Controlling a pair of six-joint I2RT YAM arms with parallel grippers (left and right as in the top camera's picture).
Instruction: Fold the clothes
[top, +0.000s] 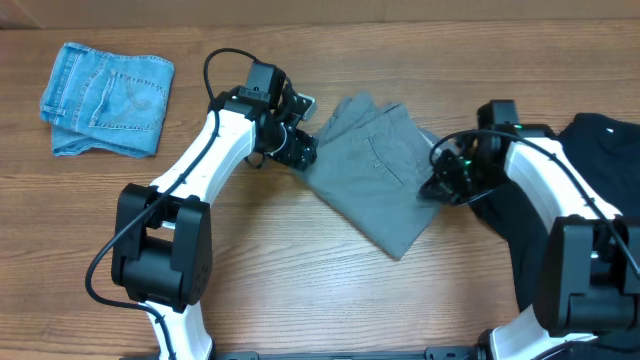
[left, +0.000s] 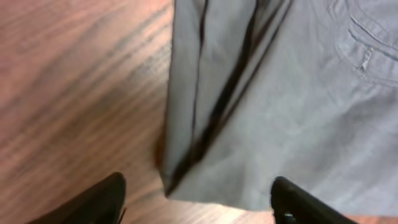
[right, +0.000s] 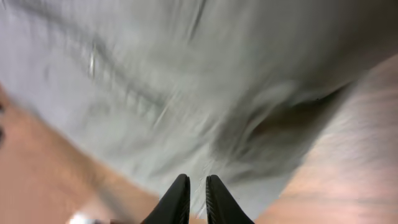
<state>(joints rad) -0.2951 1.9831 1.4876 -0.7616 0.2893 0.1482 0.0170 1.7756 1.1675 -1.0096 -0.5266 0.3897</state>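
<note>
The grey-olive shorts (top: 375, 170) lie folded on the wooden table at the middle, with a seamed pocket facing up. My left gripper (top: 300, 150) is open at their left edge. In the left wrist view its fingers (left: 199, 202) stand wide apart around the shorts' folded corner (left: 261, 112). My right gripper (top: 440, 180) is at the shorts' right edge. In the blurred right wrist view its fingers (right: 198, 190) are nearly together, with a thin strip of the shorts' cloth (right: 186, 81) between them.
A folded light-blue denim garment (top: 108, 98) lies at the far left. A black garment (top: 600, 150) lies at the right, under and behind my right arm. Bare wood (top: 330, 290) runs along the table's front.
</note>
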